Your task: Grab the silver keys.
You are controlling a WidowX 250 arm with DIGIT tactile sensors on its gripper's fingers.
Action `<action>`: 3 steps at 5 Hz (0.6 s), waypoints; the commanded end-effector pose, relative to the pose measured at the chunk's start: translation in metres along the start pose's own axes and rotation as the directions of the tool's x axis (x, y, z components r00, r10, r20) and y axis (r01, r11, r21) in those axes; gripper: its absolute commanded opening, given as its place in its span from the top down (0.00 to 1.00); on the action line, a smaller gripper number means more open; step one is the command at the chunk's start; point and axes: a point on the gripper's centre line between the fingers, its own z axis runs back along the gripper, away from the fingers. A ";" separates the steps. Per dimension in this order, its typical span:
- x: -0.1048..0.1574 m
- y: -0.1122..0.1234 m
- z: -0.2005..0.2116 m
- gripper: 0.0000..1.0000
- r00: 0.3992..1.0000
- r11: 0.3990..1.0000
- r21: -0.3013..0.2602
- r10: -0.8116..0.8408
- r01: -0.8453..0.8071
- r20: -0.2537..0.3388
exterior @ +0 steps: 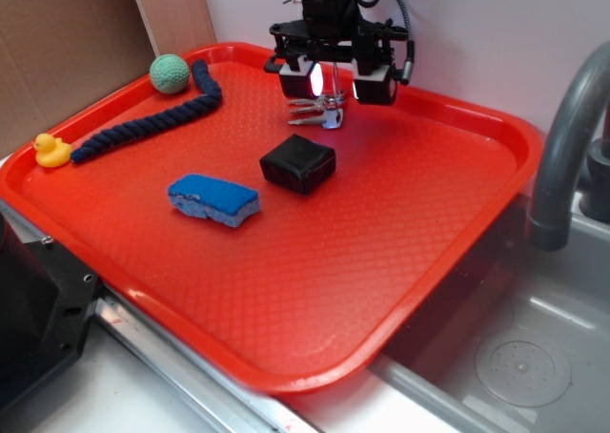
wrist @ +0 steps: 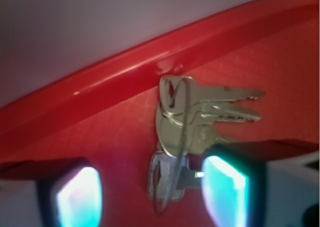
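The silver keys lie on the red tray near its far rim, just behind a black block. My gripper hangs straight over them, open, with its glowing pads on either side. In the wrist view the keys fan out to the right on their ring. The lowest key lies between my fingers, close to the right pad and far from the left pad. My gripper holds nothing.
On the tray also lie a blue sponge, a dark blue rope, a green ball and a yellow duck. The tray's raised far rim is just behind the keys. A grey faucet and a sink stand to the right.
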 end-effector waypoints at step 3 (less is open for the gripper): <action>-0.020 0.017 0.072 1.00 0.991 0.993 -0.048 -0.102 0.107 0.087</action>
